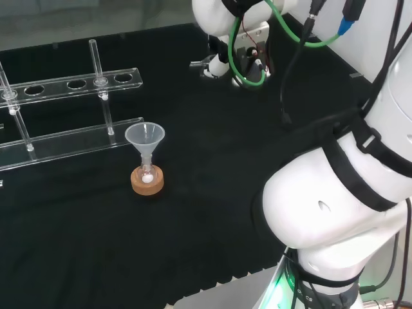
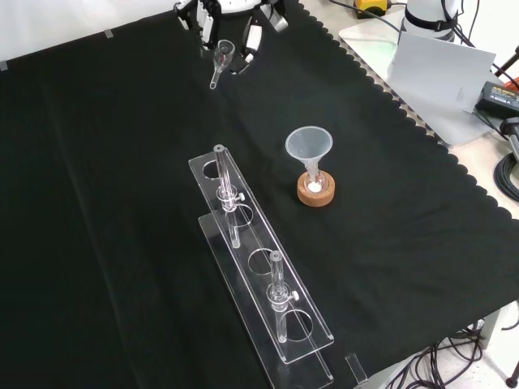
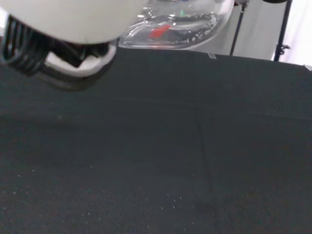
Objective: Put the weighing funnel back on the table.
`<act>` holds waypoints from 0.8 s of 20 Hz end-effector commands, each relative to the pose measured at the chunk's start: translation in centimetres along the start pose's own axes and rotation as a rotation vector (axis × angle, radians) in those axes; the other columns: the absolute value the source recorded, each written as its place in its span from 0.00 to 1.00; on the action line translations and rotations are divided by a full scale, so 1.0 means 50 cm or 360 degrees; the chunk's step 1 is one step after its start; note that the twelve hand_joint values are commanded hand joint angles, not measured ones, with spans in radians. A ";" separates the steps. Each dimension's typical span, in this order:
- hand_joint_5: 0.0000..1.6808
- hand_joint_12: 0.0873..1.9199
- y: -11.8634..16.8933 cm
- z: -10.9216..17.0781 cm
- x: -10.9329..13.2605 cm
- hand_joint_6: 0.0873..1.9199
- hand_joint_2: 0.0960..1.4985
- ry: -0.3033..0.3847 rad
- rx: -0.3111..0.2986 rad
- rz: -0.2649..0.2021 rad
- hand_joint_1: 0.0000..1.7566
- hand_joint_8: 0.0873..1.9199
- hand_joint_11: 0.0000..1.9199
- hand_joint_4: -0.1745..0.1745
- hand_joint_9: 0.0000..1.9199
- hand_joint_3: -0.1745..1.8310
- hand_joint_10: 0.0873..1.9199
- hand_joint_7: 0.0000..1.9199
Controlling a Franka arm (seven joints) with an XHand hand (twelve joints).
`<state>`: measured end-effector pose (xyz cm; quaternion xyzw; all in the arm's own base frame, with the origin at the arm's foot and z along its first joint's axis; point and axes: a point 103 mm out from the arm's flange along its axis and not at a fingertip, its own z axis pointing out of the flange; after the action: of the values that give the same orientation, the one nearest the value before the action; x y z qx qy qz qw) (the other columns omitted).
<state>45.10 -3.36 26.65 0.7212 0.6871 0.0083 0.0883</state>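
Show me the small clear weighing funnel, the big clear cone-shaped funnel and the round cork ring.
small clear weighing funnel [image 2: 224, 52]: front view, its cup.
big clear cone-shaped funnel [image 2: 309, 154]: front view, its cone wall.
round cork ring [image 2: 315, 195]: front view, its side.

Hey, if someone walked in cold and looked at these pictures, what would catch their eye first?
Probably the big funnel, standing mouth up in a small flask on a cork ring mid-cloth in the front view. Next, the clear tube rack nearer the camera, and the hand at that view's top pinching the weighing funnel.
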 end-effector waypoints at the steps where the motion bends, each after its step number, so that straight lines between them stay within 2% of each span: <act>1: 0.97 0.66 -0.012 0.060 -0.029 0.00 0.29 0.0032 0.0014 0.0127 0.67 0.00 0.30 1.00 0.77 0.47 0.04 0.92; 4: 0.97 0.66 -0.016 0.091 -0.042 0.00 0.29 0.0078 0.0022 0.0190 0.67 0.00 0.30 1.00 0.77 0.47 0.04 0.92; 8: 0.97 0.66 -0.019 0.142 -0.056 0.00 0.29 0.0109 0.0046 0.0232 0.67 0.00 0.30 1.00 0.77 0.47 0.04 0.92; 16: 0.97 0.66 -0.003 0.272 -0.086 0.00 0.29 0.0148 0.0094 0.0348 0.67 0.00 0.30 1.00 0.77 0.47 0.04 0.92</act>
<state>45.07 -7.01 18.51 0.7706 0.6353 0.0168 0.0485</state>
